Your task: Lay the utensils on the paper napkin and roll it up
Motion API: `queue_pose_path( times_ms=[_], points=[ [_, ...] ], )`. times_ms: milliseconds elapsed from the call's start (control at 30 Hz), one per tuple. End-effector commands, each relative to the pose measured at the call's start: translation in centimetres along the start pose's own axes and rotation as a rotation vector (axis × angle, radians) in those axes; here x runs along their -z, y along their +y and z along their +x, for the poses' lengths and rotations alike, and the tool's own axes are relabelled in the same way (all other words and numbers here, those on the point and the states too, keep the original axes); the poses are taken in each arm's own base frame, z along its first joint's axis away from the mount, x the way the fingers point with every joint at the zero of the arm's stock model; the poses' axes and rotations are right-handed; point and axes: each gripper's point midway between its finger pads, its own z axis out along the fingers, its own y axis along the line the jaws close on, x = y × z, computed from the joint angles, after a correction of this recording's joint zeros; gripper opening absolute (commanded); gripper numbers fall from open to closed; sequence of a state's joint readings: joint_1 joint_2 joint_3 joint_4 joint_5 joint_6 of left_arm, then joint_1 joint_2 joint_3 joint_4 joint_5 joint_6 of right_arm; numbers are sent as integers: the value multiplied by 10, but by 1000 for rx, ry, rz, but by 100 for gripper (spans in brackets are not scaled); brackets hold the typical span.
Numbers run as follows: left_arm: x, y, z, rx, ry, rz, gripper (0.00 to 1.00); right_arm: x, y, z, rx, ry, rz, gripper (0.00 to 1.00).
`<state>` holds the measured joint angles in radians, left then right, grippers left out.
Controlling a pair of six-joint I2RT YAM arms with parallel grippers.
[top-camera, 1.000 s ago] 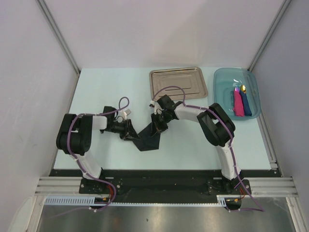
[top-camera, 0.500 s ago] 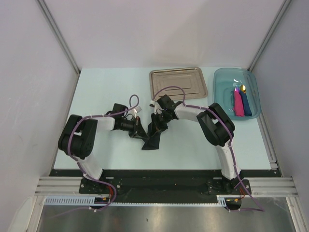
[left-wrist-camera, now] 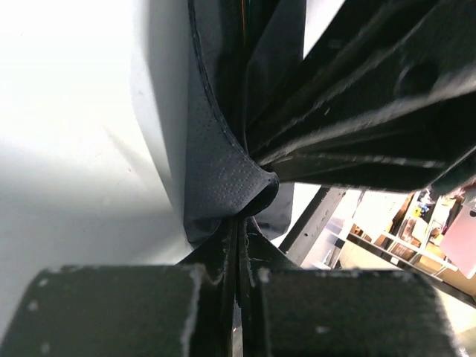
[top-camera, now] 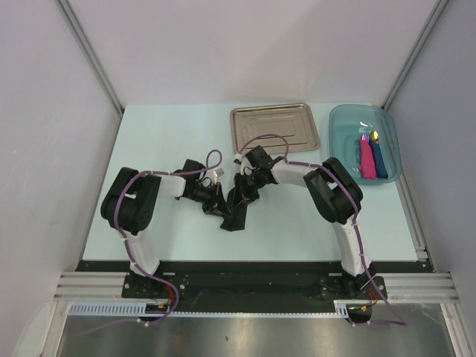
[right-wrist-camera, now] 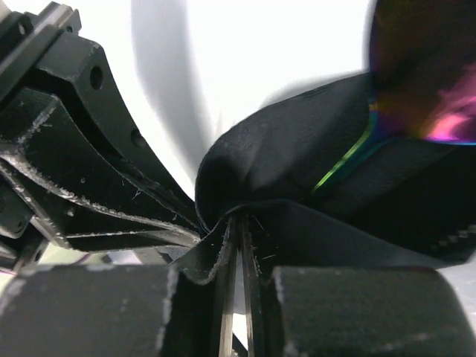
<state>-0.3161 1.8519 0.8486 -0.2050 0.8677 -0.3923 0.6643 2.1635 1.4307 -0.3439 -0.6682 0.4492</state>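
Note:
The black paper napkin lies bunched into a narrow folded strip at the table's middle, held between both grippers. My left gripper is shut on its left edge; in the left wrist view the gripper pinches the dimpled black sheet. My right gripper is shut on the napkin's other edge, as the right wrist view shows close up. A utensil's shiny iridescent end pokes out of the fold. The dark utensil is partly hidden.
A steel tray lies at the back centre. A clear blue bin at the back right holds a pink roll and a dark blue roll. The two grippers' fingers nearly touch.
My left gripper has moved right toward the right gripper, folding the napkin over into a narrower strip. The right gripper has hardly moved.

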Motion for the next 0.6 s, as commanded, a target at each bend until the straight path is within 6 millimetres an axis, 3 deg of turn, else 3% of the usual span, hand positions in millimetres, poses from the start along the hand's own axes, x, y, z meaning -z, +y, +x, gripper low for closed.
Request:
queue_pose_path(
  times_ms=[0,200,400,567],
  points=[
    [-2,29,1,6,-10,-132,0,30,25,-33,-5,-125,-131,13],
    [0,26,-2,-15,-16,-128,0,51,30,-43,-30,-164,-184,14],
    [1,21,-7,-26,-30,-118,0,37,21,-39,-22,-147,-152,13],
    [1,19,-8,-32,-35,-108,0,23,1,-30,-16,-121,-77,12]
  ],
)
